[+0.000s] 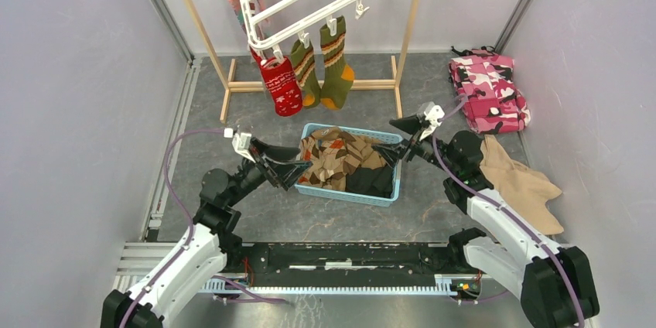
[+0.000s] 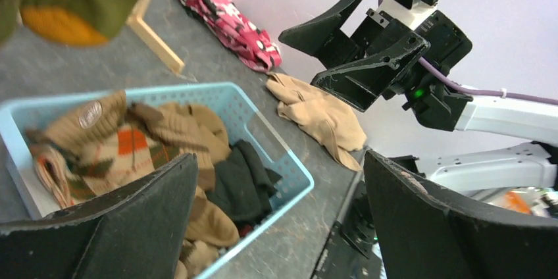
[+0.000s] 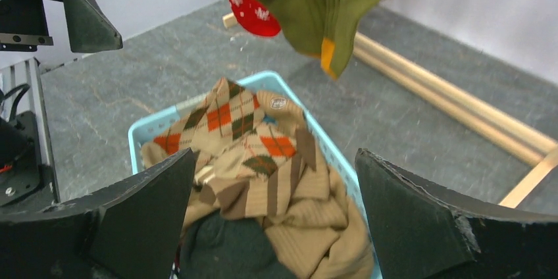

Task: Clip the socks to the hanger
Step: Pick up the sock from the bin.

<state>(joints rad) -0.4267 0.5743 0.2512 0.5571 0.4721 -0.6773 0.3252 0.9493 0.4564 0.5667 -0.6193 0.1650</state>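
The hanger (image 1: 316, 14) is a white plastic rack with crossbars, tilted at the top of the overhead view, with small white clips along its near rim. Three socks hang from those clips: one red sock (image 1: 281, 87) with a white pattern and two olive socks (image 1: 337, 73) with striped cuffs and orange heels and toes. A further reddish piece shows behind the rack's left edge, too hidden to identify. The rest of the socks (image 1: 340, 159) lie heaped in one light blue basket (image 1: 350, 197) on the grey desk (image 1: 309, 220): tan argyle with orange and brown diamonds, ribbed tan, and at least one black; the heap cannot be counted. The left end effector (image 2: 279, 160) sits at the basket's left end, fingers spread wide and empty. The right end effector (image 3: 275, 157) sits at the basket's right end, also wide and empty. One pink camouflage cloth (image 1: 489, 90) and one beige cloth (image 1: 518, 181) lie at the right
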